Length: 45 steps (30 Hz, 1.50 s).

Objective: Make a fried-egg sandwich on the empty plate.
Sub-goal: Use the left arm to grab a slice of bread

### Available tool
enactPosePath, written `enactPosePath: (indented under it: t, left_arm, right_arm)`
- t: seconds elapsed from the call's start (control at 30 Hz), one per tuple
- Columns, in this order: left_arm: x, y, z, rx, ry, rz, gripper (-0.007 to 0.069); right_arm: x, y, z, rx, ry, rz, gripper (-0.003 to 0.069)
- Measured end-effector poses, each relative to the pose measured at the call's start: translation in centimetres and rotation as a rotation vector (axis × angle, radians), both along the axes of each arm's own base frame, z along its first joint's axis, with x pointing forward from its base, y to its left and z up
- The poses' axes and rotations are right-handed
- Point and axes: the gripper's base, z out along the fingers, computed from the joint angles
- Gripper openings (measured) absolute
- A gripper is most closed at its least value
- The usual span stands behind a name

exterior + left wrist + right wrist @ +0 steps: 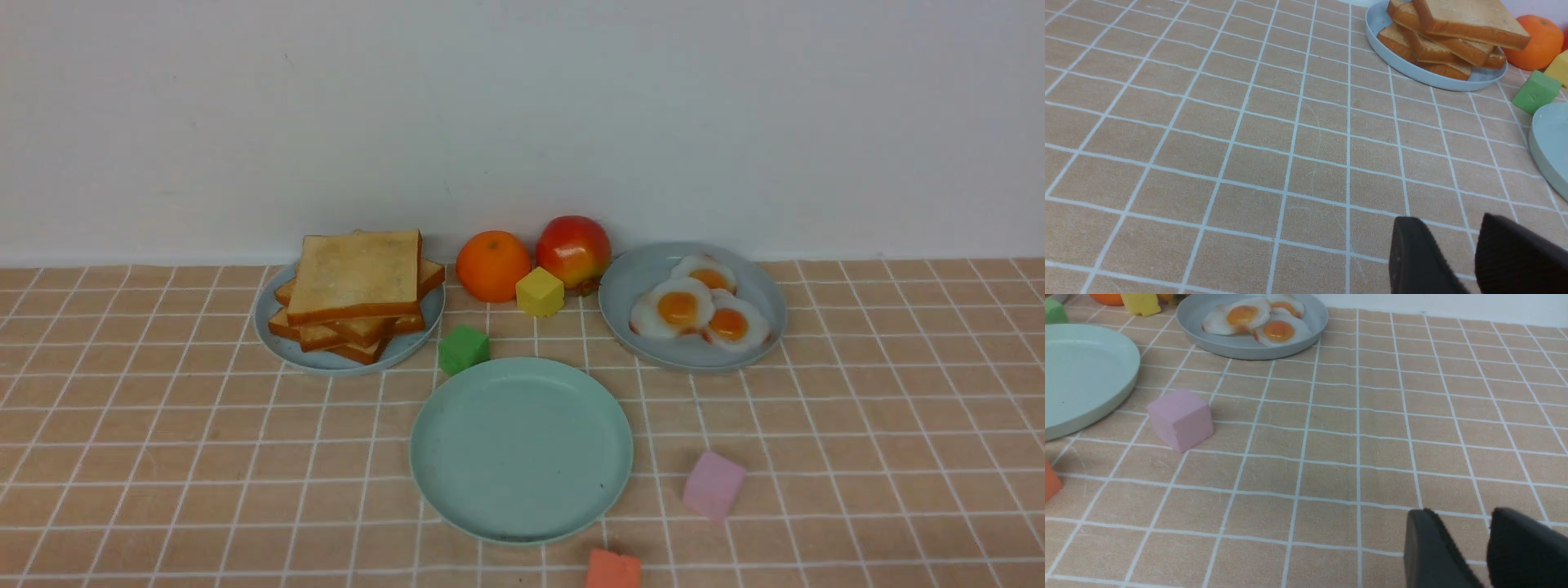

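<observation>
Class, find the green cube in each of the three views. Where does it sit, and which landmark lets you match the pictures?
Front view: the green cube sits between the toast plate and the far rim of the mint-green plate.
Left wrist view: green cube between the toast plate and mint-green plate, beside the yellow cube.
Right wrist view: green cube cut off by the frame, beyond the mint-green plate.
Shared landmark: the mint-green plate.

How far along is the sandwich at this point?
Done: nothing; the mint plate is bare. In hand: nothing; the left gripper and right gripper are both open and empty. Left: everything. The toast sits stacked on the left plate and three eggs lie on the right plate; toast, egg and toast must all go onto the mint plate.
</observation>
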Motion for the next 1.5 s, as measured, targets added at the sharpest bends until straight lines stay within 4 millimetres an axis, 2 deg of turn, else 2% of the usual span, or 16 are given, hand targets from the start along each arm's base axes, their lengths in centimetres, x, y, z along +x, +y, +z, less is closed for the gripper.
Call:
enactPosePath:
  t: [0.53,0.63,0.67,0.87,1.0,1.1,1.17,1.2,1.23,1.27,1.3,1.33,1.4,1.5]
  left_arm:
    - [0.1,0.0,0.2,-0.009,-0.026,0.001,0.0239]
    - [0.2,-0.1,0.7,-0.098,-0.081,0.01,0.0239]
    - [0.3,-0.3,1.2,-0.226,-0.133,0.024,0.0239]
    - [0.4,-0.2,2.6,-0.608,-0.276,0.074,0.0239]
    - [0.4,0.1,3.4,-0.702,-0.362,0.097,0.0239]
    - [0.3,-0.1,4.0,-0.696,-0.346,0.078,0.0224]
    - [0.1,-0.4,6.3,-0.616,-0.318,0.035,0.0166]
    - [0.1,-0.5,6.2,-0.609,-0.31,0.033,0.016]
    - [0.4,-0.8,7.8,-0.528,-0.247,0.006,0.01]
    - [0.5,-0.8,8.1,-0.495,-0.231,-0.003,0.0086]
    - [1.1,-1.1,9.5,-0.415,-0.168,-0.044,0.0038]
    - [1.5,-1.3,9.8,-0.37,-0.118,-0.07,0.0012]
    - [2.6,-2.0,11.4,-0.262,-0.003,-0.167,-0.0013]
    - [4.5,-3.7,12.9,-0.104,0.235,-0.381,-0.0013]
  right_arm:
    - [0.0,0.0,0.0,0.0,0.0,0.0,0.0239]
    - [0.0,0.0,0.0,-0.001,0.0,0.0,0.0239]
    - [0.0,0.0,0.0,-0.001,0.0,0.0,0.0239]
    - [0.0,0.0,0.0,-0.001,0.0,0.0,0.0239]
    - [0.0,0.0,0.0,-0.001,0.0,0.0,0.0239]
    - [0.0,0.0,0.0,-0.001,0.0,0.0,0.0239]
    - [0.0,0.0,0.0,-0.001,0.0,0.0,0.0239]
    - [0.0,0.0,0.0,-0.001,0.0,0.0,0.0239]
    - [0.0,0.0,0.0,-0.002,-0.001,0.0,0.0239]
    - [0.0,0.0,0.0,-0.002,-0.002,0.0,0.0239]
    - [0.0,0.0,0.1,0.004,-0.014,-0.001,0.0239]
    - [0.1,0.0,0.1,0.022,-0.025,-0.003,0.0239]
    - [0.2,0.2,0.3,0.124,-0.058,-0.013,0.0239]
    - [0.4,0.4,1.3,0.402,-0.145,-0.043,0.0239]
